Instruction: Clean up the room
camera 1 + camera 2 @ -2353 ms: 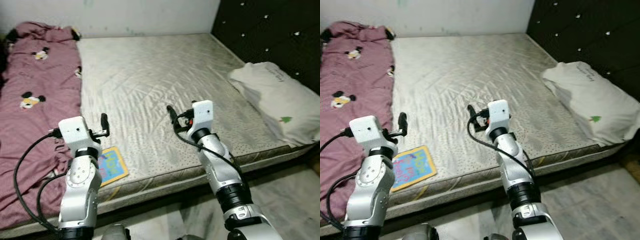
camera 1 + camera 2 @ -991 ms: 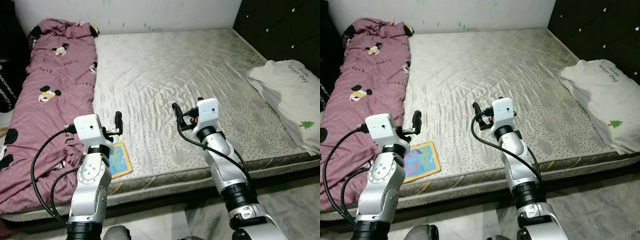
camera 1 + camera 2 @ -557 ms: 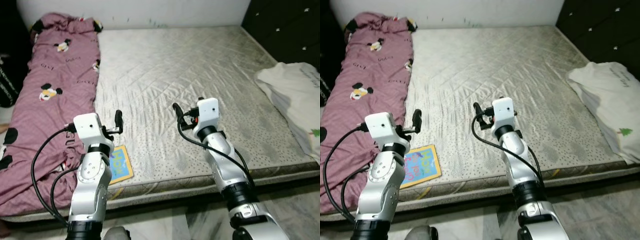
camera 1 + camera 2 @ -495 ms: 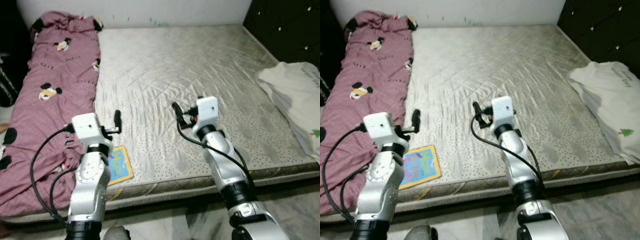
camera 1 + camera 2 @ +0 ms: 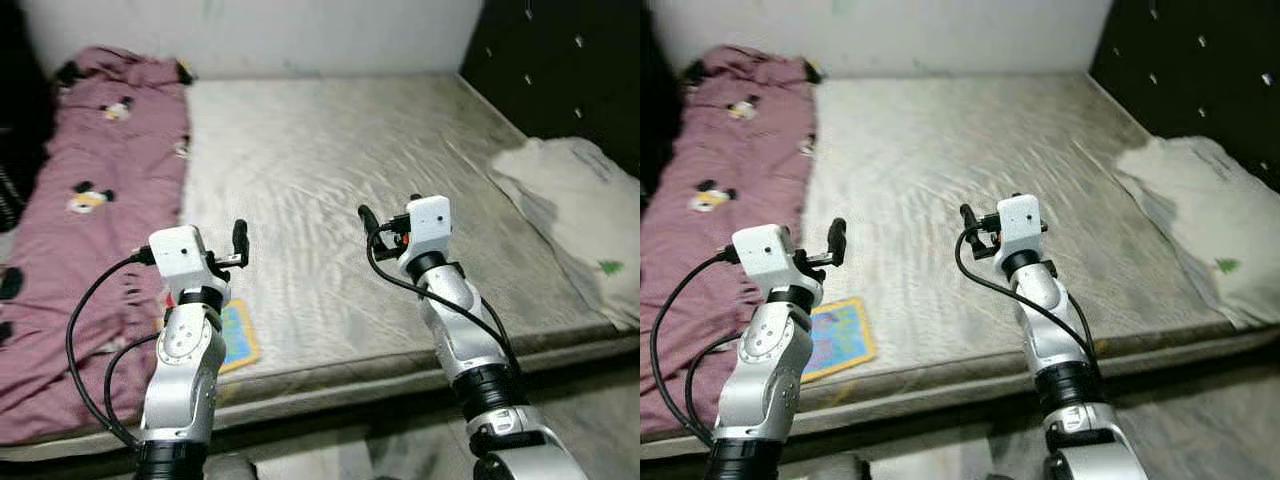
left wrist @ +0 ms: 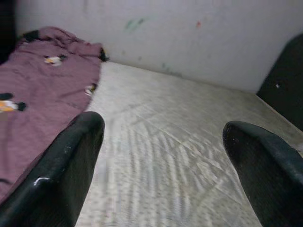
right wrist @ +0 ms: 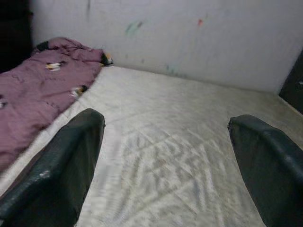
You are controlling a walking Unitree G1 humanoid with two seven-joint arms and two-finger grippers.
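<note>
A bare grey mattress [image 5: 320, 170] lies in front of me. A crumpled maroon blanket [image 5: 90, 200] with cartoon mice covers its left side. A colourful children's book [image 5: 840, 338] rests near the front edge, just below my left gripper [image 5: 238, 240]. A white pillow [image 5: 570, 210] sits at the right end. Both arms are raised over the front part of the bed. The left gripper [image 6: 163, 127] is open and holds nothing. My right gripper [image 5: 366, 222] hovers over the mattress middle, and its fingers [image 7: 75, 161] stand wide apart, also with nothing between them.
A black tufted headboard [image 5: 560, 70] rises at the right behind the pillow. A pale wall [image 5: 300, 35] runs along the far side of the bed. Tiled floor [image 5: 330, 450] shows below the mattress's front edge.
The whole picture has shifted and blurred, so the camera has moved. Both arms keep the same raised pose with open fingers. Nothing on the bed has moved.
</note>
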